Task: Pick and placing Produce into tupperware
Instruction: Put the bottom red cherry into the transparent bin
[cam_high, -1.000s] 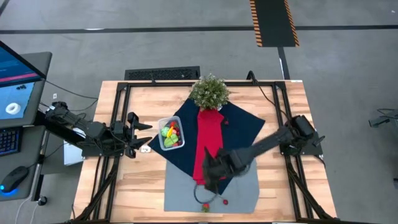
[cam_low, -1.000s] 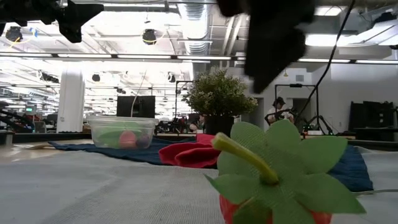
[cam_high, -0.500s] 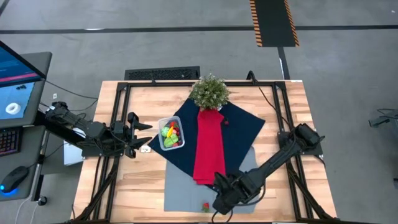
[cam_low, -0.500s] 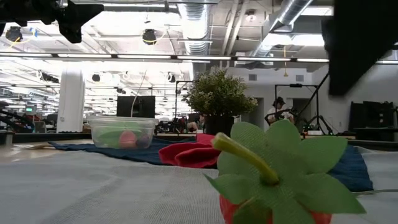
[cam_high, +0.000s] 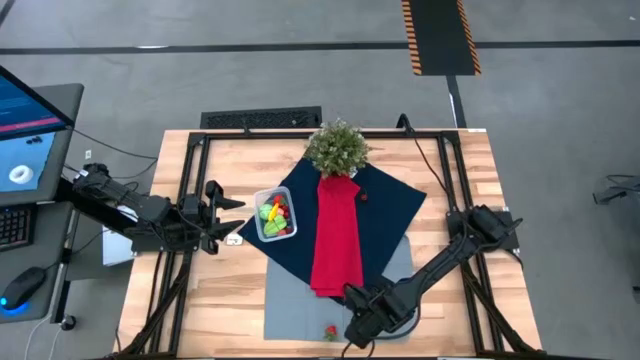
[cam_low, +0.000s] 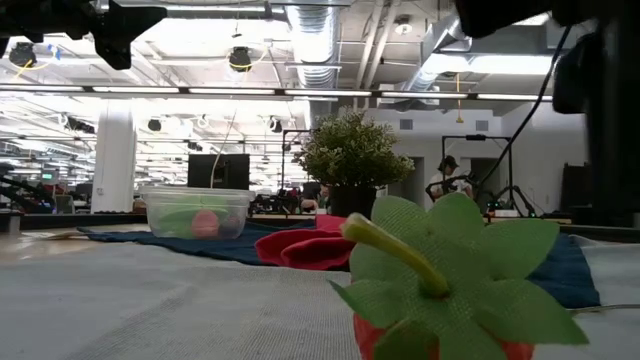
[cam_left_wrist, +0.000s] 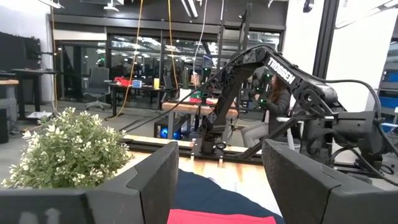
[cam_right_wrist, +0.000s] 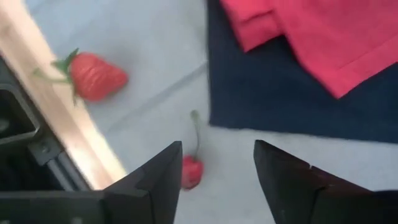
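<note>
The table (cam_high: 450, 190) carries a navy cloth (cam_high: 385, 205), a grey mat (cam_high: 290, 305) and a red cloth (cam_high: 337, 235). A plant (cam_high: 337, 146) stands at the far end, well beyond my working tool.

The left arm waits at the table's left edge. Its gripper (cam_high: 222, 222) has its fingers apart with nothing between them, and the tub (cam_high: 274, 215) sits just ahead of it. The tub holds several pieces of produce, green, yellow and red.

I work with the right gripper (cam_high: 360, 328), low over the near end of the grey mat, just past the hem of the red cloth. Its fingers (cam_right_wrist: 152, 180) stand apart and empty.

Two pieces lie close below it. The strawberry (cam_right_wrist: 93, 76) lies on the grey mat near the table's front rail, off to one side of the fingers and clear of them. In the low view it fills the foreground with its leafy cap (cam_low: 450, 255) turned towards the camera. The cherry (cam_right_wrist: 189, 171) is smaller. It lies just beside one fingertip, between the two, with its stem (cam_right_wrist: 198, 134) running towards the navy cloth.

My judgement is that the step in hand is the approach to the cherry. To do it well I should centre the gap over the fruit itself, not the stem. I should come down until the tips nearly touch the mat and close gently, since a round piece may roll out sideways. The tub lies well away from this tool, across the red cloth.
</note>
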